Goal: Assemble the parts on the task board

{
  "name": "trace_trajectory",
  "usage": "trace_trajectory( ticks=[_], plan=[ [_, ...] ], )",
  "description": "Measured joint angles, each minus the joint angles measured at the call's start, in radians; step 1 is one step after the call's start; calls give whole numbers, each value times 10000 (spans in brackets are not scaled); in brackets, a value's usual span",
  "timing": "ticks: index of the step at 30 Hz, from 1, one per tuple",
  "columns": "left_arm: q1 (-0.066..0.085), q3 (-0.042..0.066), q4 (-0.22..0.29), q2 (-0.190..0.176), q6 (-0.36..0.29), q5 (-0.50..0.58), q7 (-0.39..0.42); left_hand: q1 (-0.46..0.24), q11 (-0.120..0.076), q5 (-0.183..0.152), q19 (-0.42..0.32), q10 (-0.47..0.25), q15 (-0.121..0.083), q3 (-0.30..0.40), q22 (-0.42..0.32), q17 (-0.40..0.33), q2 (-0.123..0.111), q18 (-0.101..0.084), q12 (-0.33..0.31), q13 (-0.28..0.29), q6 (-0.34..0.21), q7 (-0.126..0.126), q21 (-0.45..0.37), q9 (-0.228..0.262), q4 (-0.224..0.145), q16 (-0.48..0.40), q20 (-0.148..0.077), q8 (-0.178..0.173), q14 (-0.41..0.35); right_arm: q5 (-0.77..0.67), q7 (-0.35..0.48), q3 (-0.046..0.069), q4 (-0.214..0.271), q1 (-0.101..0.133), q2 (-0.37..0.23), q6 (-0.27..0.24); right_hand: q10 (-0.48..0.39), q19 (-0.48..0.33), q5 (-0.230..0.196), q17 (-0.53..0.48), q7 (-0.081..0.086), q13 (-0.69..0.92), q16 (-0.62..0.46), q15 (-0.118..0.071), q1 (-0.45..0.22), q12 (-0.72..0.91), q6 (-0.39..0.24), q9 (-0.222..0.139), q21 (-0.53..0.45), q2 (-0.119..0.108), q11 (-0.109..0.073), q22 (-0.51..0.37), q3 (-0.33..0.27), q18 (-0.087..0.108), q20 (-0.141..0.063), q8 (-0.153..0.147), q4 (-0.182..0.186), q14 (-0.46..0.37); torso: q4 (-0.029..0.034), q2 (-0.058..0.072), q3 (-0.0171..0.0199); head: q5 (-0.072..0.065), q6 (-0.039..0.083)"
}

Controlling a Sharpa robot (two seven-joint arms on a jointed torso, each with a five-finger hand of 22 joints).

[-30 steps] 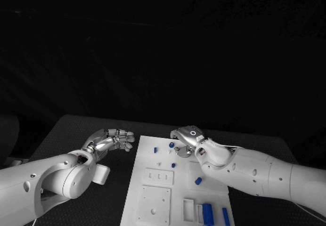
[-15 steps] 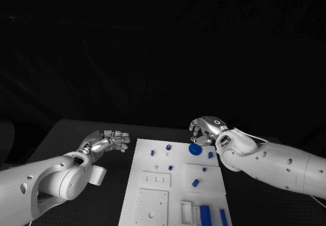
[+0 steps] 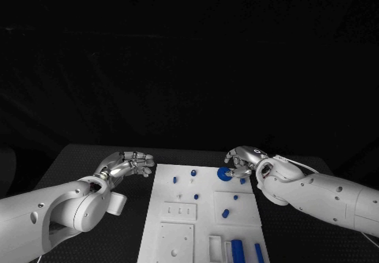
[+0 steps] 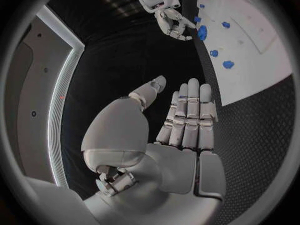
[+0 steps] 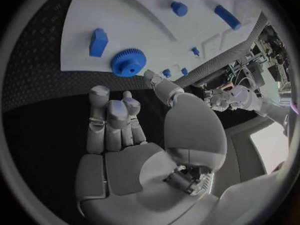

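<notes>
Head view: white task board [image 3: 201, 219] flat on the black table [image 3: 79, 159], long way running near to far. Blue gear [image 3: 225, 174] lying flat on the far right part of the board, right at the tips of the right hand [image 3: 243, 160]. Right hand just beside the gear, fingers bent down toward it; cannot tell if touching. Small blue peg [image 3: 193, 172] left of the gear, another small peg [image 3: 175, 179] further left. Small blue block [image 3: 225, 213] nearer, in the middle of the board, leaning a bit. Two long blue bars [image 3: 239, 249] at the near end, long way pointing near to far. Left hand [image 3: 126, 164] off the board on its left side, fingers curled in, nothing in it.

Left wrist view: left hand [image 4: 181, 125] holding nothing, fingers side by side and close together. Right hand [image 4: 172, 22] far off, its tips next to the blue gear [image 4: 202, 32] at the board edge.

Right wrist view: right hand [image 5: 125, 130] with fingers bent and nothing between them. Blue gear [image 5: 129, 62] flat on the board close to its edge, just past the fingertips [image 5: 100, 92], teeth all round. Small blue block [image 5: 98, 41] close beside the gear.
</notes>
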Motion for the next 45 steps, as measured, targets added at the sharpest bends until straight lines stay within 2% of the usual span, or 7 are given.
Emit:
trace_trajectory(
  ticks=[7,8,13,21,33,42,45],
  plan=[
    [-8,-4,-80,82,36,-31,2,0,-1,0,0,0,0,0,-1,9,0,-11,0,0,0,0,0,-1,0,0,0,0,0,123,161,-8,-271,-130,167,107,-36,-35,155,206,57,300,117,59,-40,309,-63,-25,228,40,-1,0,-27,-28,-74,-111,27,-55,-30,33,151,46,3],
    [-12,-4,-91,95,42,-38,2,0,-1,0,0,0,0,0,-1,11,0,-47,0,0,0,0,0,-1,0,-38,0,0,0,129,176,-5,-301,-130,165,116,-38,-52,155,232,75,324,117,63,-40,314,-85,-36,238,40,1,0,-27,-133,-123,-116,27,-60,-31,35,163,46,-3],
    [-21,-5,-102,116,66,-74,2,0,-1,0,0,-1,0,0,-1,11,0,-51,0,-1,0,0,0,-2,0,-39,0,0,0,131,234,7,-501,-193,214,131,-68,-33,159,253,104,341,117,65,-40,358,-116,-37,243,40,31,0,-27,-166,-142,-116,27,-61,-36,51,211,32,-23],
    [-32,-7,-144,136,88,-92,1,0,-1,0,0,-1,0,0,-2,22,0,-54,0,-1,0,0,0,-3,0,-39,0,0,0,133,377,26,-755,-266,432,96,-67,-34,193,308,103,378,117,65,-40,361,-117,-56,338,40,32,-1,-27,-170,-141,-154,27,-61,-44,54,212,103,-84],
    [-37,-8,-136,132,112,-127,-10,0,-1,-42,0,-1,0,0,6,32,0,-59,0,-2,0,0,0,-5,0,-39,0,0,0,200,502,30,-879,-276,526,81,-65,-70,188,398,81,426,117,75,21,415,-95,-53,428,258,34,-1,61,-183,-172,-141,110,-51,-26,49,193,133,-175],
    [-38,-8,-125,111,121,-156,-18,0,-1,-56,0,-1,0,0,5,41,0,-65,0,-2,0,0,0,4,0,-39,0,0,0,86,470,30,-912,-298,579,90,-88,-76,-73,489,-48,456,117,19,-3,415,34,28,546,373,12,-2,313,-185,-173,35,193,-107,-40,24,169,142,-248],
    [-38,-8,-116,112,122,-160,-22,0,-1,-56,0,-2,0,0,5,41,0,-67,0,-2,0,0,0,3,0,-39,0,0,0,-45,442,29,-915,-305,604,110,-89,-110,-401,535,-57,468,117,-37,42,453,44,79,589,434,10,-1,504,-190,-205,118,273,-82,-40,12,163,142,-267]
  ],
)
